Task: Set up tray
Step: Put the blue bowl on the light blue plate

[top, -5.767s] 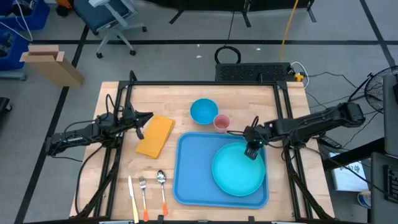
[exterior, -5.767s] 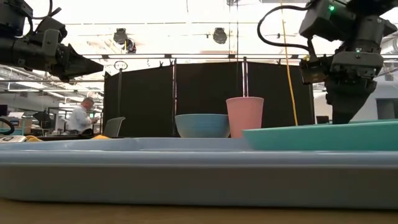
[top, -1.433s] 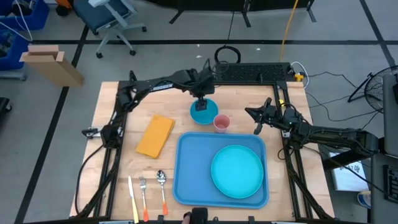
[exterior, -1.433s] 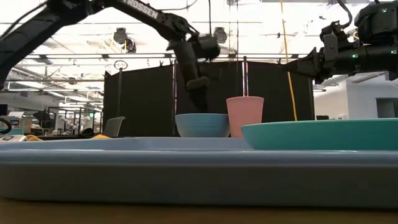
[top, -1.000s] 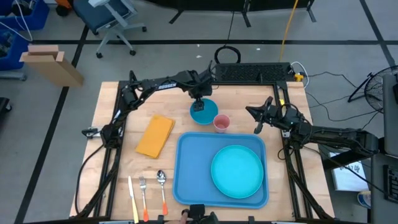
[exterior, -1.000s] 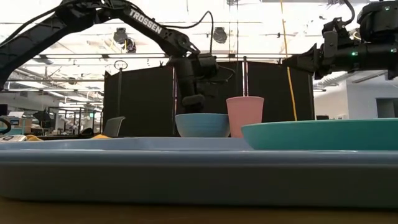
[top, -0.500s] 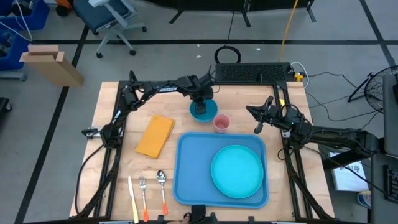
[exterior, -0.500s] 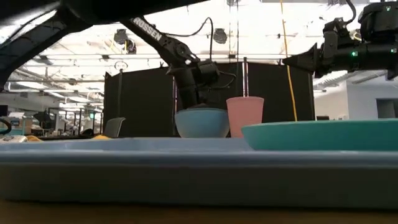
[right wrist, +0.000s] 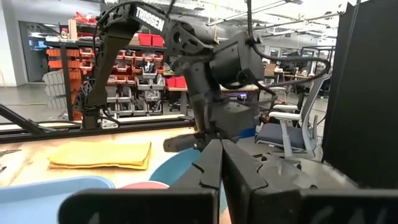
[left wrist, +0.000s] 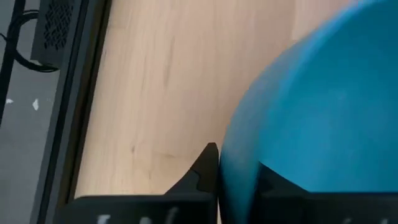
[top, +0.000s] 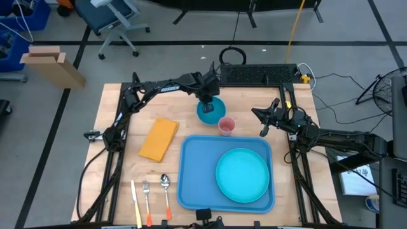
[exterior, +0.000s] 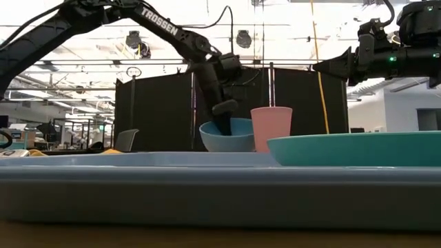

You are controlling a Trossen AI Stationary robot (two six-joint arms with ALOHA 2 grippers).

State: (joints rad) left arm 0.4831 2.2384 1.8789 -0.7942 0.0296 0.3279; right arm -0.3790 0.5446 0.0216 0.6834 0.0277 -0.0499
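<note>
The tray [top: 197,172] is lying flat on the near half of the table [top: 121,184], a turquoise plate [top: 243,173] sitting on its right part and its left part bare. Just behind its far edge a pink cup [top: 226,125] is standing upright, with a blue bowl [top: 210,111] right beside it, tilting in the low view. A yellow cloth [top: 158,138] is lying left of the tray, and a knife [top: 135,202], fork [top: 146,197] and spoon [top: 165,191] are lying side by side near the front left corner, leaving bare wood between cloth and cutlery. The left gripper [top: 208,100] is reaching over the far middle of the table, its fingers [left wrist: 205,171] pinching the bowl's rim. The right gripper [top: 262,121] is hovering at the table's right edge, clear of the cup, closed and holding nothing.
</note>
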